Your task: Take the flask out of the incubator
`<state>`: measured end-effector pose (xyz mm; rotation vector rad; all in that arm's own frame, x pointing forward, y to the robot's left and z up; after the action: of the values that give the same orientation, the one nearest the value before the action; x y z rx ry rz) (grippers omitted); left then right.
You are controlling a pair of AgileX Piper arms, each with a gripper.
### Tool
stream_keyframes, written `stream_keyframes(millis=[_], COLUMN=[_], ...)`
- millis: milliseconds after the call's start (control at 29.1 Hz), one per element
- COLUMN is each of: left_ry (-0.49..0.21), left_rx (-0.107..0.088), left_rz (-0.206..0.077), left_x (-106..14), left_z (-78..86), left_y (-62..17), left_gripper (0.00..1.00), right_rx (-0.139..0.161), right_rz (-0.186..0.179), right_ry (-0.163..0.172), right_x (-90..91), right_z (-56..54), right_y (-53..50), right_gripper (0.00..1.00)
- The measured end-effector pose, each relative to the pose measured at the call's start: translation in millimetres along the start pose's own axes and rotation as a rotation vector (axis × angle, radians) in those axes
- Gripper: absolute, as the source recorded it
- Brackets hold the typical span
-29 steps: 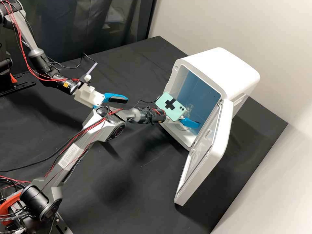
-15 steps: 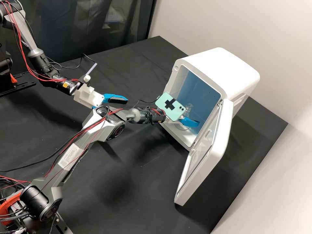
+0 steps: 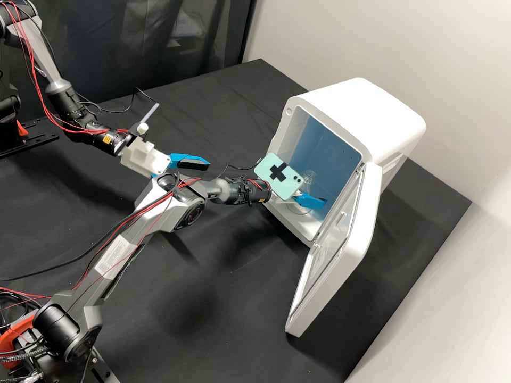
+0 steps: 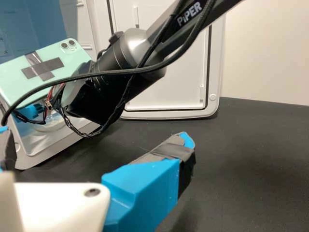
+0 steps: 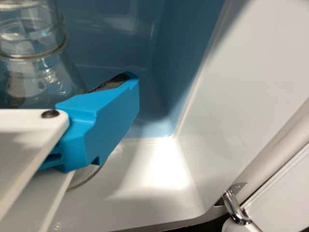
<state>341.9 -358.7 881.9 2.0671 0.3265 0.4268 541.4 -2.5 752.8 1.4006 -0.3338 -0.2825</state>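
Clear glass has barely stirred over the last second. The flask is still standing on the white floor inside the incubator, close to its blue back wall. My right gripper was already deep in the chamber. It has only eased a shade back toward the opening, and the mint-green phone strapped to its wrist has shifted with it. The gripper lies against the flask's lower wall, but I cannot tell whether it has closed on the glass. I read this as the start of the draw-out or a last settling of the hold. Either way the flask is not out yet. My left gripper has kept its place above the bench, well short of the incubator, jaws spread wide and empty.

The flask is conical, thin-walled and transparent, with a rolled lip at its neck. I expect glass that smooth to be slippery and unforgiving of a knock on the door frame. The incubator is a glossy white plastic shell with rounded corners and a flat blue lining. It sits by the bench's corner nearest the pale wall. Its door, a flat panel with a grey inset, stands wide open, with a small metal fitting at its foot. The bench covering is matt black.
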Motion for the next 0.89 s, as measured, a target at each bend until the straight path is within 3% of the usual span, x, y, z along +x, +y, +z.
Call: stream_keyframes(millis=[516,688,894], left_ry=[0.000,0.000,-0.001], left_rx=[0.000,0.000,0.000], left_rz=[0.000,0.000,0.002], left_x=[0.0,0.0,-0.3], left_z=[0.0,0.0,0.2], left_y=[0.0,0.0,0.8], left_gripper=[1.00,1.00,1.00], right_rx=[-0.007,0.036,0.115], right_rz=[0.002,-0.005,0.001], right_ry=[0.002,-0.011,-0.010], right_x=[-2.4,-6.6,-16.3], right_z=[0.9,6.1,16.6], right_y=[0.5,4.0,21.3], right_gripper=[0.00,0.00,0.00])
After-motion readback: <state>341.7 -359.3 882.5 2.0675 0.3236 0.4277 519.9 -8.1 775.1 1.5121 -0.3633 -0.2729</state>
